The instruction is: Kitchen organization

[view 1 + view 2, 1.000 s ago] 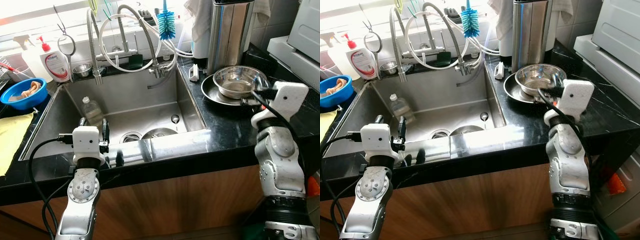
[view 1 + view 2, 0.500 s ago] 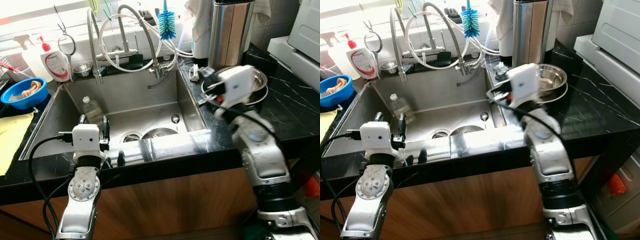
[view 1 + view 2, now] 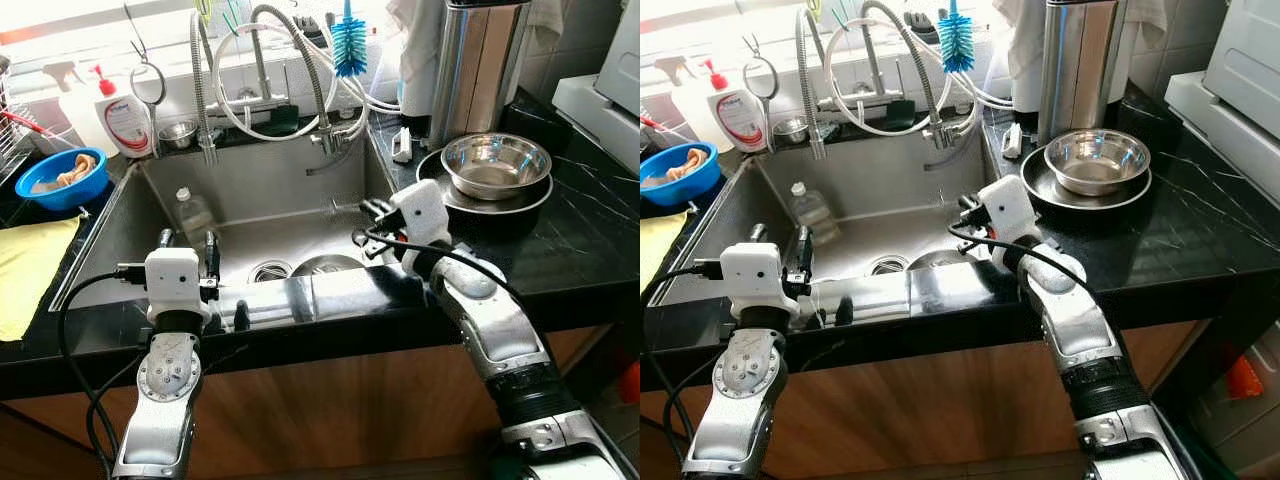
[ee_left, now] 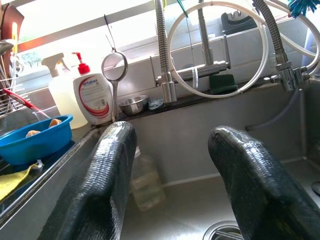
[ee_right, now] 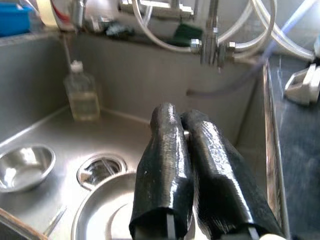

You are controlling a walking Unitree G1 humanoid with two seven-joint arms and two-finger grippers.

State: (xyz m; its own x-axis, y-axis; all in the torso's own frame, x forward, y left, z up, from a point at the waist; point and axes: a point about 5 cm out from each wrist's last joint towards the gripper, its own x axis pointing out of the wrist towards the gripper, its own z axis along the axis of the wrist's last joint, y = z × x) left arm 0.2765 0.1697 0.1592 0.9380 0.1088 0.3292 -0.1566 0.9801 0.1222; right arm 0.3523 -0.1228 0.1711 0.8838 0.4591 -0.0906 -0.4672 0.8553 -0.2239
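A stainless sink (image 3: 140, 215) is set into a black stone counter (image 3: 580, 240). The right gripper (image 5: 186, 131) hangs over the sink's right front part, its two black fingers pressed together and holding nothing. Below it, on the sink floor, a large round steel dish (image 5: 107, 220) lies near the front wall, just beside the drain (image 5: 100, 170), and a small steel bowl (image 5: 22, 167) sits upright on the drain's far side from the gripper.

The left gripper (image 4: 172, 185) hovers above the sink's front edge toward its left end, fingers spread wide apart and empty, aimed at the back wall. A clear plastic bottle (image 3: 195, 215) stands upright in the sink's back left part, close against the left wall, its long axis vertical and its cap pointing up.

On the counter at the sink's right, a steel bowl (image 3: 495, 165) rests open side up inside a dark round pan (image 3: 440, 190), in front of a tall steel canister (image 3: 480, 65). Along the sink's back edge stand coiled faucet hoses (image 3: 255, 70), a blue bottle brush (image 3: 349, 45) with bristles down, and a white pump soap bottle (image 3: 125, 120) at the back left corner. A blue bowl (image 3: 55, 185) sits on the counter left of the sink, with a yellow cloth (image 3: 30, 270) just in front of it.
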